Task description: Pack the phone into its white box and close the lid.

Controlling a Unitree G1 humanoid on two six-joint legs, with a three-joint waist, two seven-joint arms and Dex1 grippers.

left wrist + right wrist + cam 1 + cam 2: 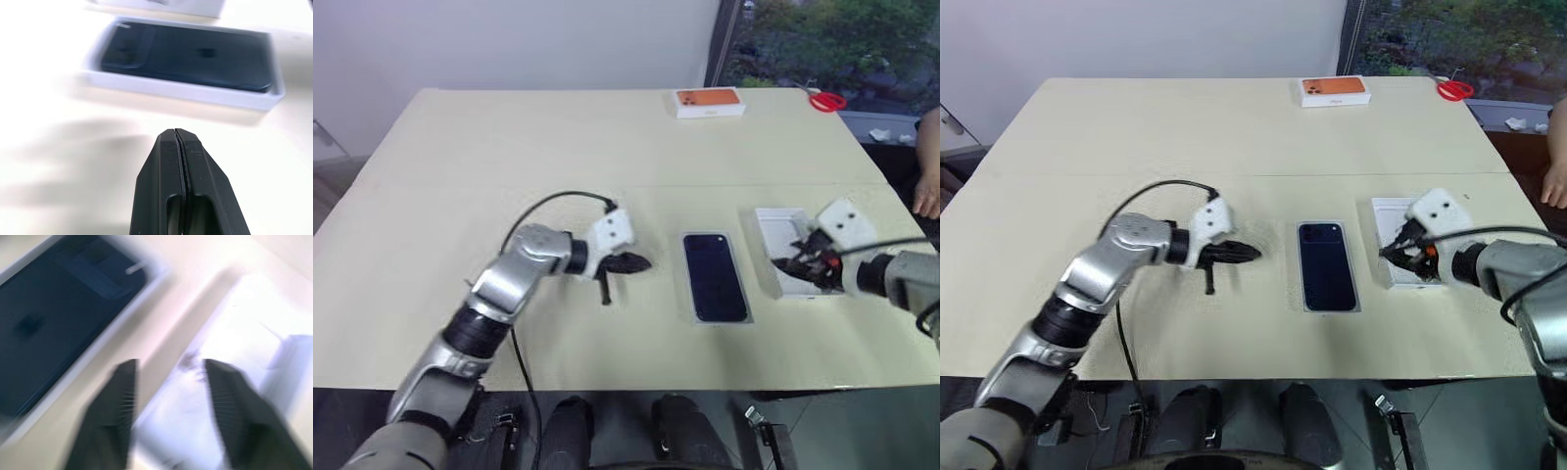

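Phone (715, 276) packing looks half done, judged from how things lie: the dark navy handset already rests flat inside its white box (696, 315), whose thin rim frames it on every side, near the middle of the table (509, 147). Starting at the right gripper (168, 382), its 2 black fingers stand spread with nothing between them, hanging over the near edge of the lid (781, 250), which lies white inside up just right of the box and slightly apart from it. That pose reads as a reach for the lid's rim, since the cover has to be lifted, turned over and lowered onto the box. The left gripper (634, 262) sits on the other side, left of the box, with its 2 fingers pressed together and empty, pointing right toward the box's long side; I judge it is placed there to steady or nudge the tray while the lid comes over. The left wrist view looks along those closed fingers straight at the box wall and the glossy phone inside it. Farther out, an orange-topped box (709, 102) rests at the far edge of the table, red-handled scissors (824, 99) lie beyond it to the right, and a person's hand (928, 198) shows at the far right, well away from both grippers.
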